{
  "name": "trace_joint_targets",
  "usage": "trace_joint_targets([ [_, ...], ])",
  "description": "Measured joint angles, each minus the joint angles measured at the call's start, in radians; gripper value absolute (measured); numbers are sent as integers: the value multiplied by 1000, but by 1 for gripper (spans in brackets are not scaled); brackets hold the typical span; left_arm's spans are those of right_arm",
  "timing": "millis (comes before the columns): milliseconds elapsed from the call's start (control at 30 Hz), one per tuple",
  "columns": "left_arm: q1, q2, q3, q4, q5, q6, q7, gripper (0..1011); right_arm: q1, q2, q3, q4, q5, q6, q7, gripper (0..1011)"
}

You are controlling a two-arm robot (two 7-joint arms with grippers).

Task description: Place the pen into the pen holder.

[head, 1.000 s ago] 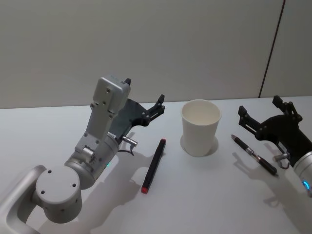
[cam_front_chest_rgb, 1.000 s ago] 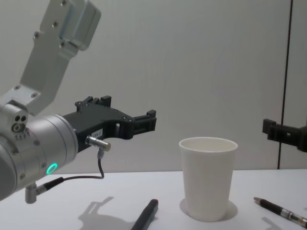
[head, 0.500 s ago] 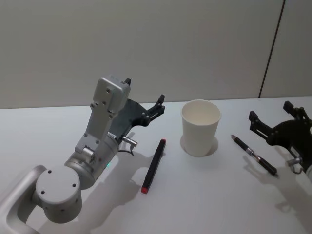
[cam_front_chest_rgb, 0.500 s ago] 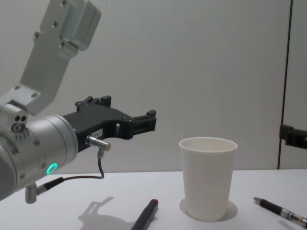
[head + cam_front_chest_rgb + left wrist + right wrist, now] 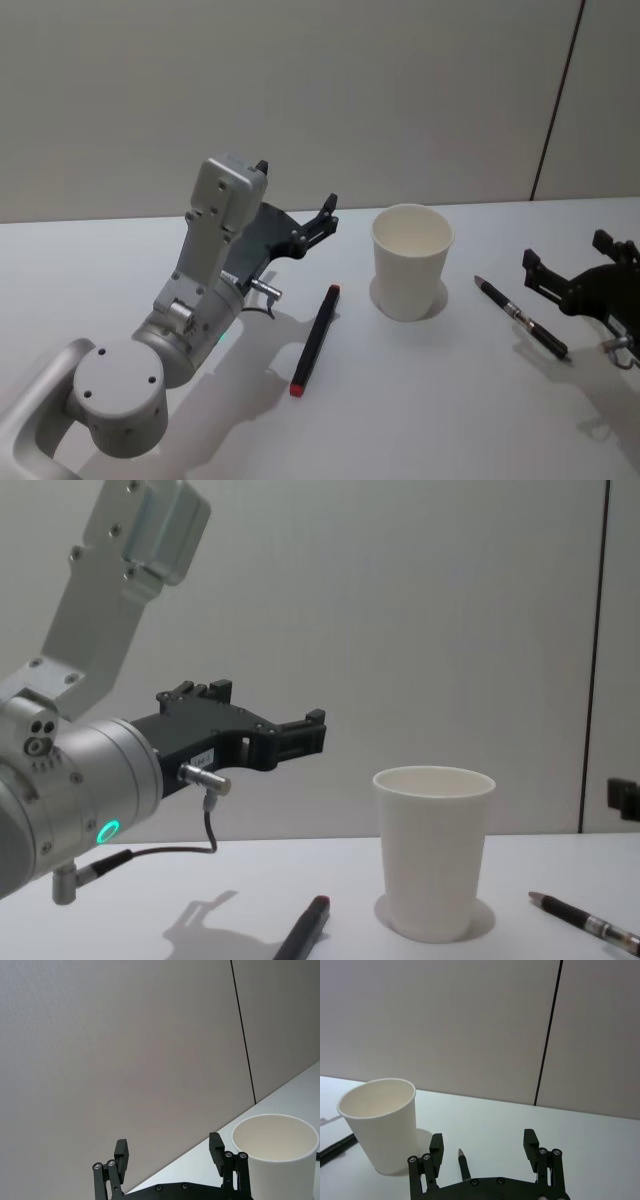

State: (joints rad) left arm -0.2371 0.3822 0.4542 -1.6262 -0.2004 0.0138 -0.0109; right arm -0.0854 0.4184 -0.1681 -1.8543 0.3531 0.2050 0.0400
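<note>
My right gripper (image 5: 566,252) has drawn back toward the right edge of the table (image 5: 440,400) since a second ago, away from the slim black pen (image 5: 520,318) it was standing over; nothing else has shifted.

That pen lies flat on the white table, on the right of the pen holder (image 5: 411,262) and a little apart from it, its point aimed toward the far side. A second one, the red-tipped pen (image 5: 315,339), lies flat on the holder's left, near it but not touching. The holder is a plain white paper cup, standing upright between the two, its mouth open and nothing inside that I can see from the head view.

My right gripper hangs just right of the slim pen, above the table, fingers spread wide with nothing between them; from its wrist view the pen's tip shows in the gap, lower down and not in contact. My left gripper (image 5: 168,1142) is raised over the table on the left, pointing toward the cup, its fingers likewise spread wide and holding nothing. It touches neither the cup nor the red-tipped pen beneath and ahead of it.

Count: two pens, one cup, two grippers, both empty
</note>
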Motion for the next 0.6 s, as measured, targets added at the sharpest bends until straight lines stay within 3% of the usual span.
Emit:
trace_joint_targets([
  [367, 0, 0, 0, 0, 0, 0, 0, 1001, 51, -21, -10, 19, -35, 161, -9, 1001],
  [600, 0, 0, 0, 0, 0, 0, 0, 1001, 76, -35, -19, 34, -60, 222, -7, 1001],
])
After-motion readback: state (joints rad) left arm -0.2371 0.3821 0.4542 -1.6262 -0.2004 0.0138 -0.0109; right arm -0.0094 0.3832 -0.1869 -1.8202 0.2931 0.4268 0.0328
